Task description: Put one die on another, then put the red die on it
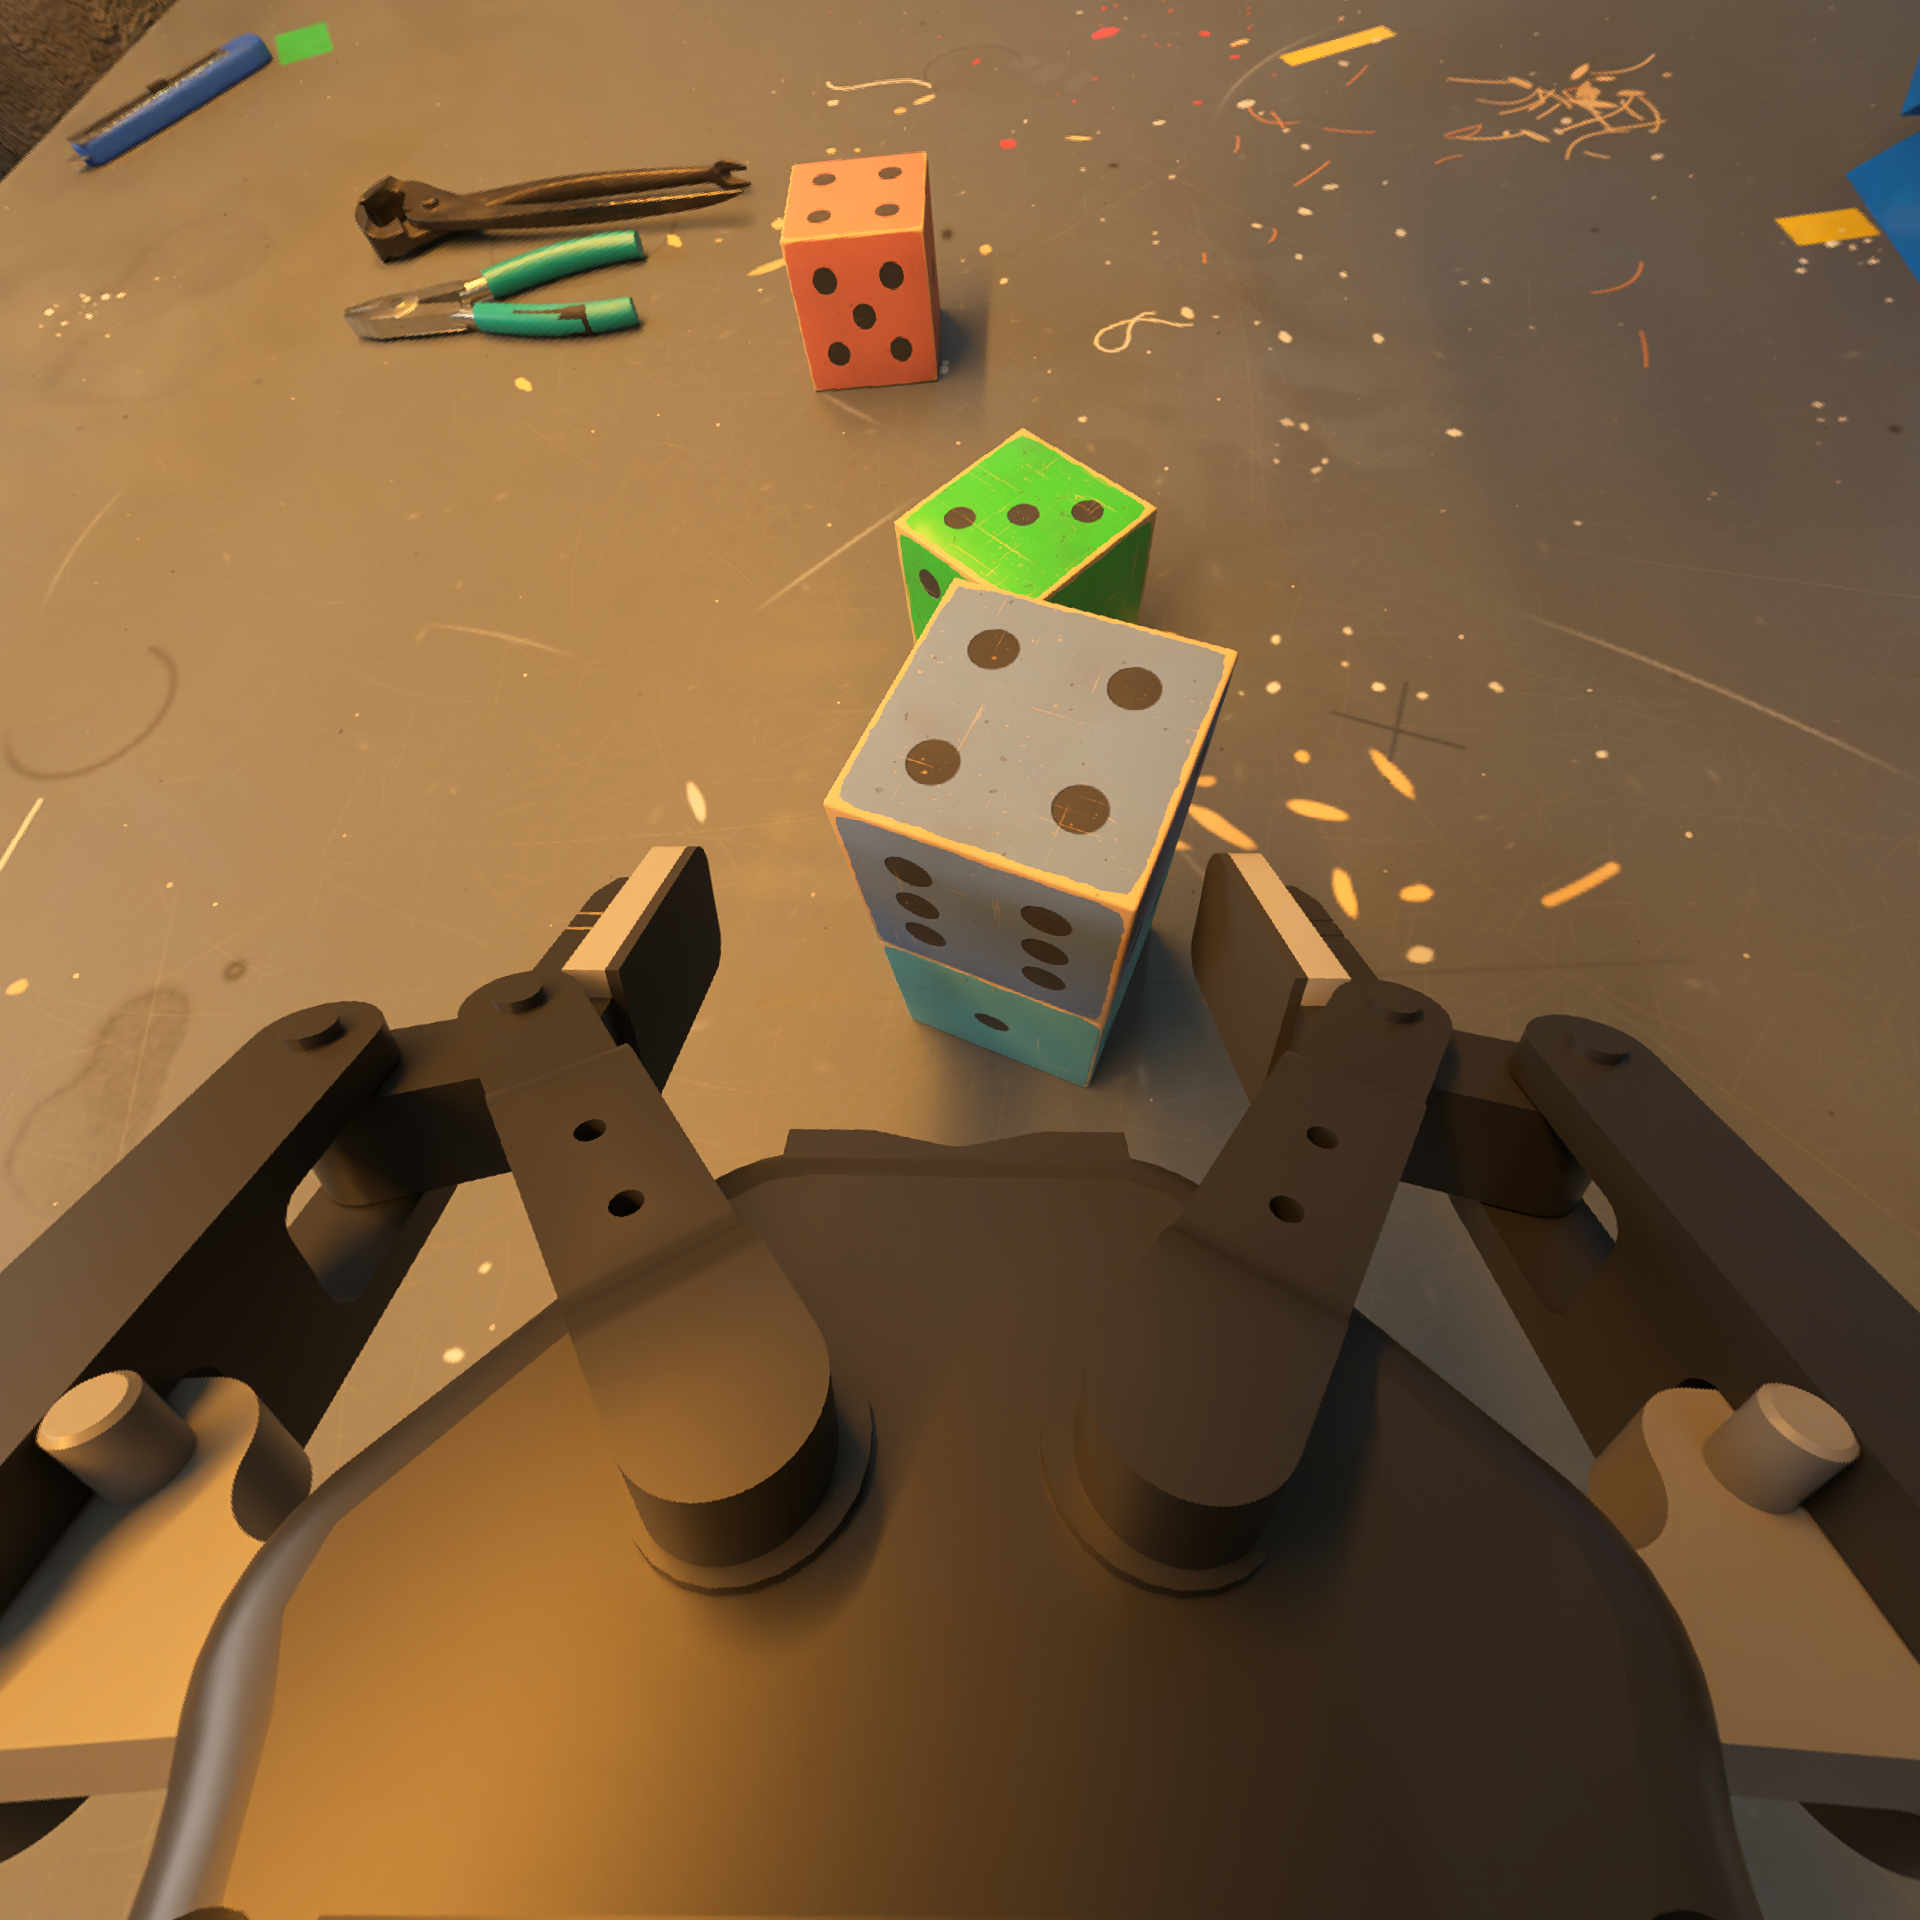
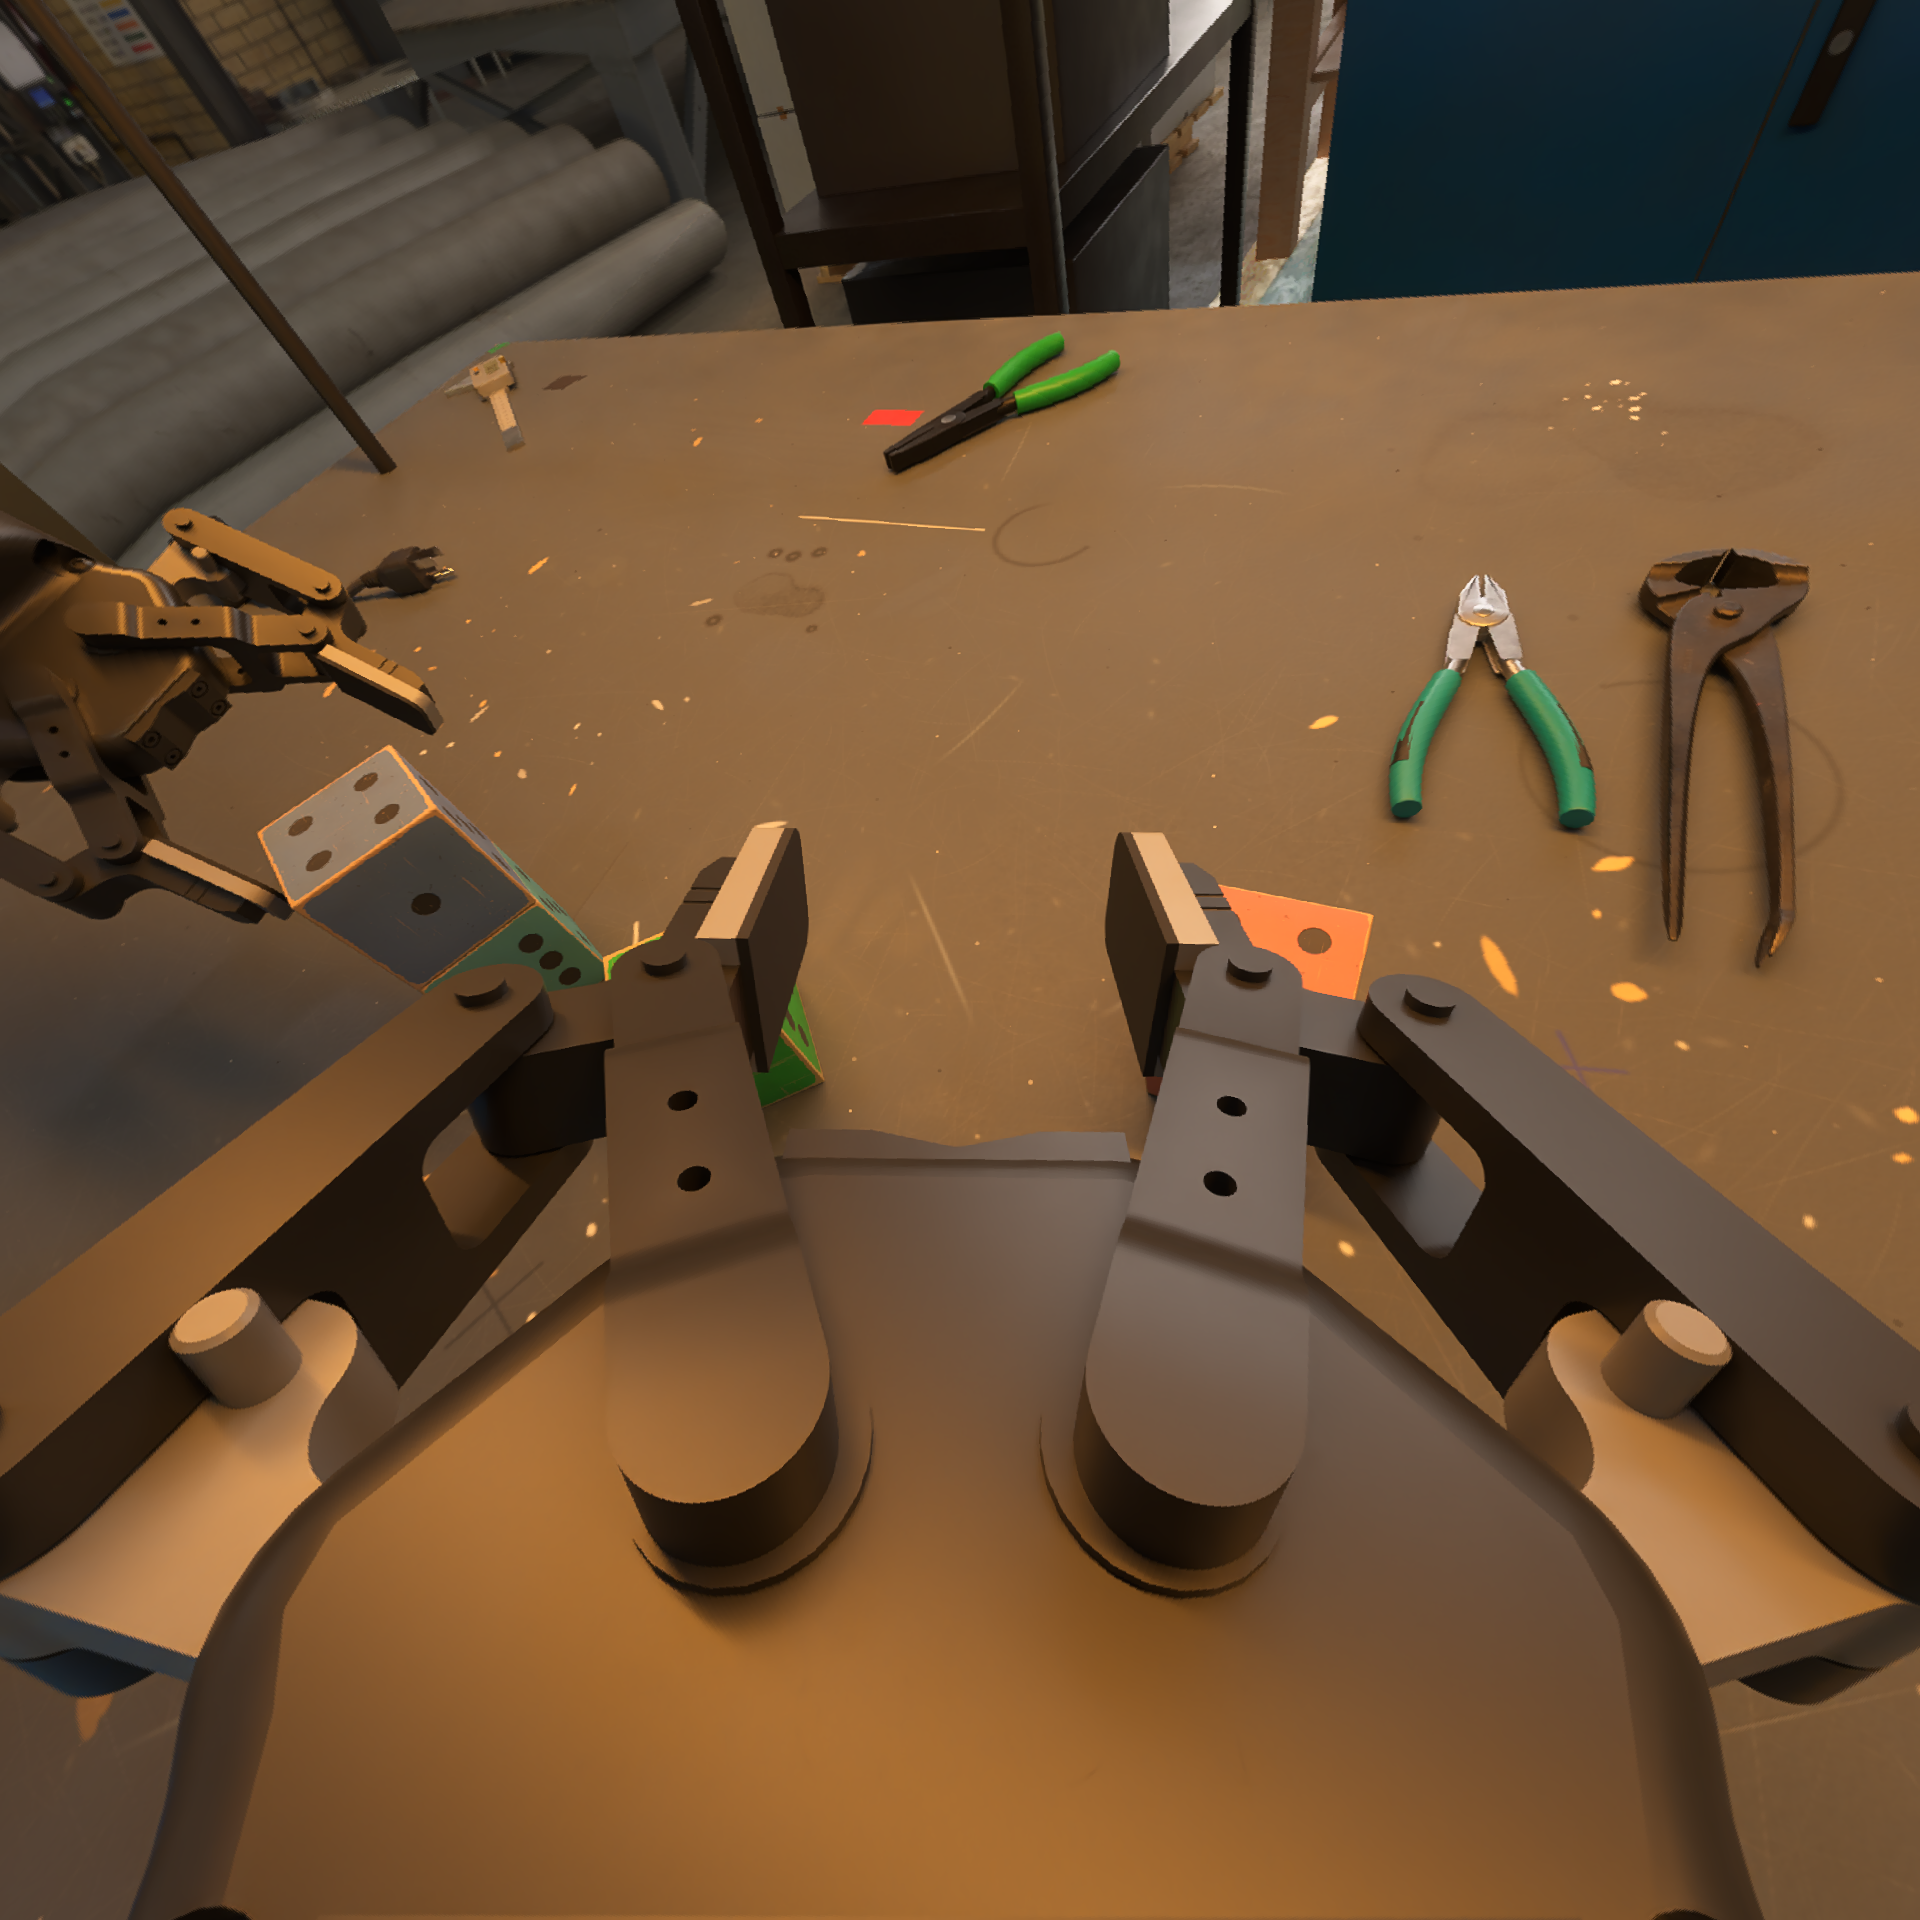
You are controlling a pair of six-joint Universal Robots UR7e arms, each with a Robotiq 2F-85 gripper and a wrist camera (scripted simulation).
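Observation:
A grey die [image 1: 1029, 748] sits on a teal die [image 1: 997, 1023], slightly turned on it. A green die [image 1: 1029, 520] stands just behind the stack, and the red die [image 1: 862, 270] stands farther back. My left gripper [image 1: 961, 920] is open and empty, with a finger on each side of the stack. In the right wrist view the grey die [image 2: 395, 862] and teal die [image 2: 530, 956] show at left with the left gripper [image 2: 301, 790] around them. My right gripper [image 2: 961, 904] is open and empty above the table. Its fingers partly hide the green die [image 2: 795, 1049] and the red die [image 2: 1299, 935].
Green-handled pliers [image 1: 499, 296] and dark pincers [image 1: 540, 203] lie left of the red die, and a blue knife [image 1: 171, 99] lies at the far left. In the right wrist view, pliers [image 2: 1491, 707] and pincers [image 2: 1720, 748] lie at right, with black pliers [image 2: 1003, 400] near the far edge.

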